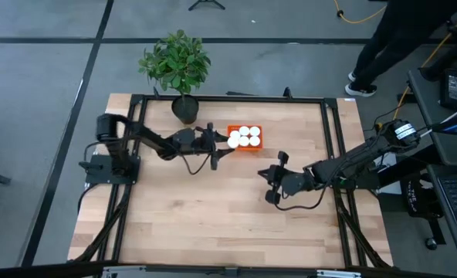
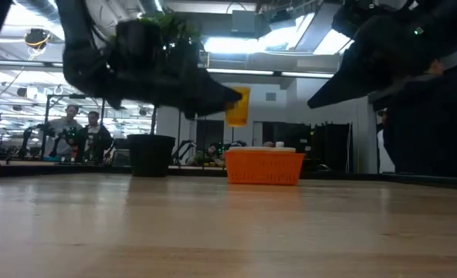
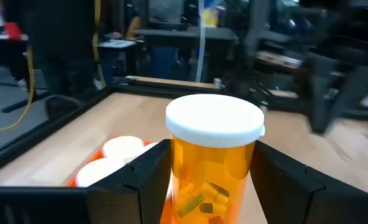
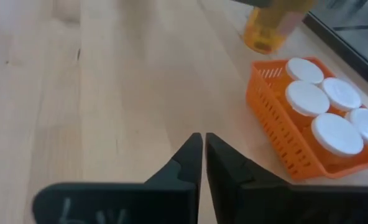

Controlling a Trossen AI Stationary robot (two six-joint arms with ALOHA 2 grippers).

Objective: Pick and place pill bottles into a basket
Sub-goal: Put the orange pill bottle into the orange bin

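Pill bottle (image 3: 214, 162), white-capped and upright, sits clamped between the left gripper (image 1: 227, 142)'s two fingers, raised off the table just beside the orange basket (image 2: 264, 167)'s near end. Five more capped bottles (image 4: 308, 98) stand packed inside that basket, which rests next to the potted plant (image 1: 177, 68). Well apart over bare wood, the right gripper (image 4: 204, 155) hangs with fingers pressed together, holding nothing.
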